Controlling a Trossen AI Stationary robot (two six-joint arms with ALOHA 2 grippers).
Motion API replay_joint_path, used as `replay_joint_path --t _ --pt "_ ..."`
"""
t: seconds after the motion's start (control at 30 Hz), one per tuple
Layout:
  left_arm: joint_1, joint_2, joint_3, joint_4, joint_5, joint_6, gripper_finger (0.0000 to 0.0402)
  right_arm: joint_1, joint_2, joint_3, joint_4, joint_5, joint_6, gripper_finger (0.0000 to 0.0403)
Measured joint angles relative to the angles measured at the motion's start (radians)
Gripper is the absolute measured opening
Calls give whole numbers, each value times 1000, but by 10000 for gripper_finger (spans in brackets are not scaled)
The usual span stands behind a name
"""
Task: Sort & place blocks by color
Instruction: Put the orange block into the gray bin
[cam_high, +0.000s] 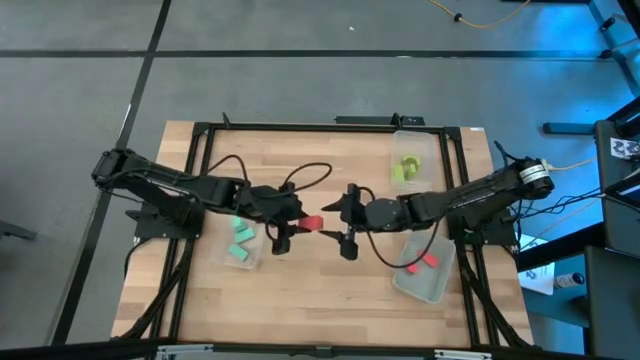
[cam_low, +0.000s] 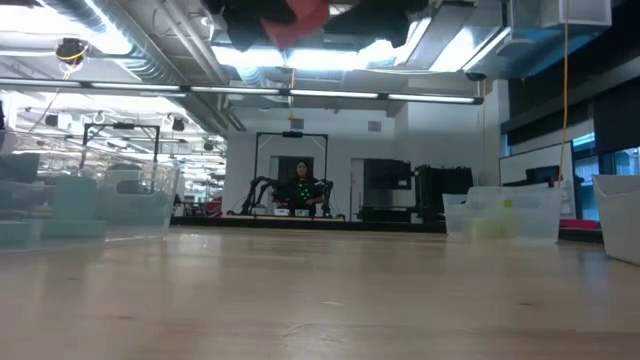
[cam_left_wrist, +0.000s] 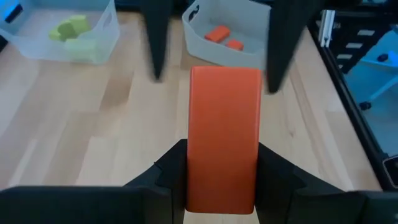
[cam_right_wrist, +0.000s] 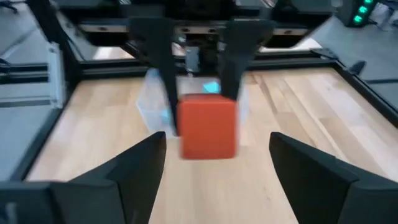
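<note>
A red-pink block (cam_high: 311, 222) is held in the air above the table's middle by my left gripper (cam_high: 298, 221), which is shut on it. In the left wrist view the block (cam_left_wrist: 224, 130) sticks out forward past the left gripper (cam_left_wrist: 224, 163). My right gripper (cam_high: 338, 222) faces it from the table's right, open. Its fingers (cam_left_wrist: 155, 43) stand on either side of the block's free end without touching it. The right wrist view shows the block (cam_right_wrist: 208, 127) ahead of my open right gripper (cam_right_wrist: 214, 163). In the low view the block (cam_low: 296, 20) shows at the top edge. My left gripper pinches the red-pink block between its two fingers (cam_left_wrist: 171, 167), which lie on the long sides (cam_left_wrist: 200, 174) of the end toward the table's left. The fingers come slanting down from the table's left, along the block. The block is lifted clear and is tilted, its free end (cam_left_wrist: 224, 78) lower and pointing at my right gripper.
A clear tub (cam_high: 243, 262) with teal blocks (cam_high: 241, 238) stands at the near left. A tub (cam_high: 418, 142) with lime blocks (cam_high: 405, 167) stands at the far right. A tub (cam_high: 418, 287) with red-pink blocks (cam_high: 423, 263) stands at the near right. A black frame (cam_high: 300, 126) runs around the table.
</note>
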Motion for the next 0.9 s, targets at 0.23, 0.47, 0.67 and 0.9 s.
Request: replay_joint_path --t 0.23,0.47,0.67,0.9 --pt "-11 18 0 31 -1 7 122 -21 8 0 -6 -50 -1 289" --pt "-11 18 0 30 -5 7 122 -20 18 0 -3 -95 4 254" --pt "-11 18 0 30 2 8 122 -21 19 0 24 -94 3 211" --pt "-11 33 0 43 9 31 122 -20 27 -1 36 -96 4 182"
